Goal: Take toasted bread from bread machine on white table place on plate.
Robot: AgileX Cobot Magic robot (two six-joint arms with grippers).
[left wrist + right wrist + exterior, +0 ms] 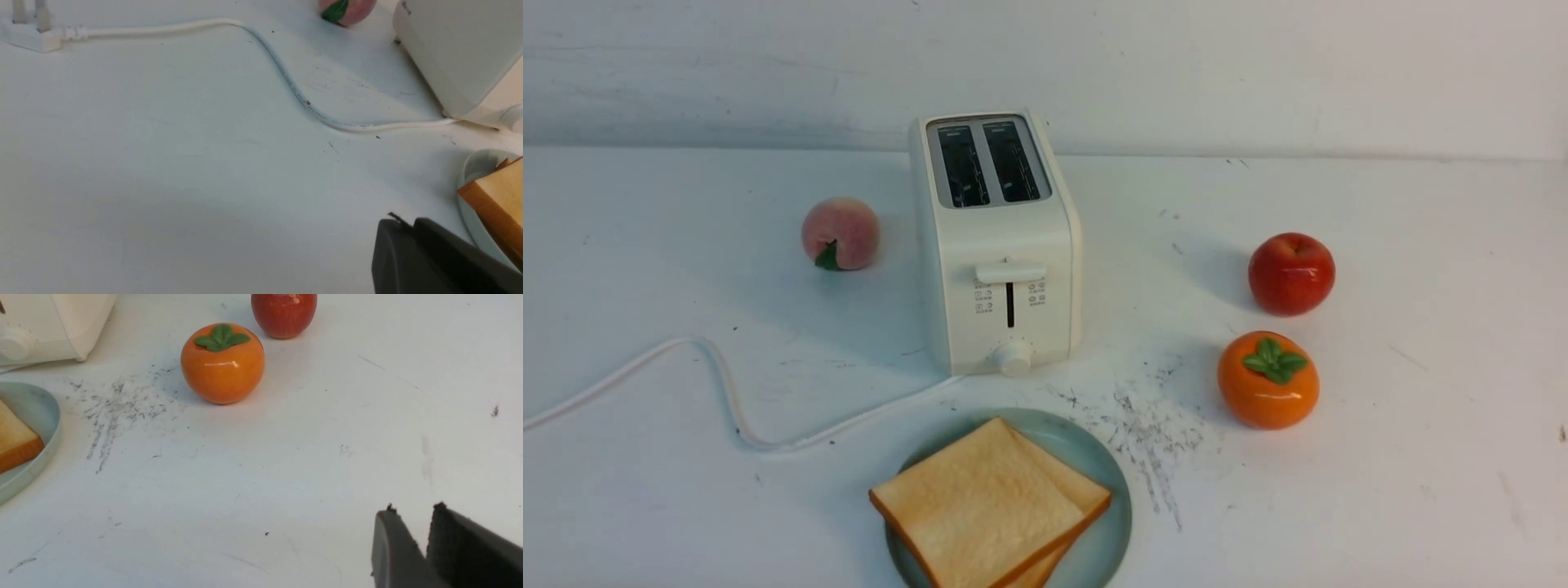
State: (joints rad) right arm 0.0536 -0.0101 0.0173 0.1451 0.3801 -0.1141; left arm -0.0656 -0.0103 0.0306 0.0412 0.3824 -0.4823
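Observation:
The bread machine (1001, 245) stands mid-table on the white table (1421, 457), both slots dark and empty, lever up. In front of it lies the plate (1107, 539) with two slices of toasted bread (976, 506) stacked on it, the lower one (1078, 486) peeking out to the right. Neither gripper appears in the front view. In the left wrist view my left gripper (406, 222) is shut and empty, close to the plate's rim (474, 167) and the toast (500, 192). My right gripper (413, 509) is open a little, empty, over bare table, well apart from the plate (36, 412).
A peach (840, 233) sits left of the toaster. A red apple (1291, 273) and an orange persimmon (1267, 380) sit to its right. The white cord (727, 392) snakes off to the left, ending in a plug (28, 32). Black scuffs (1147, 433) mark the table beside the plate.

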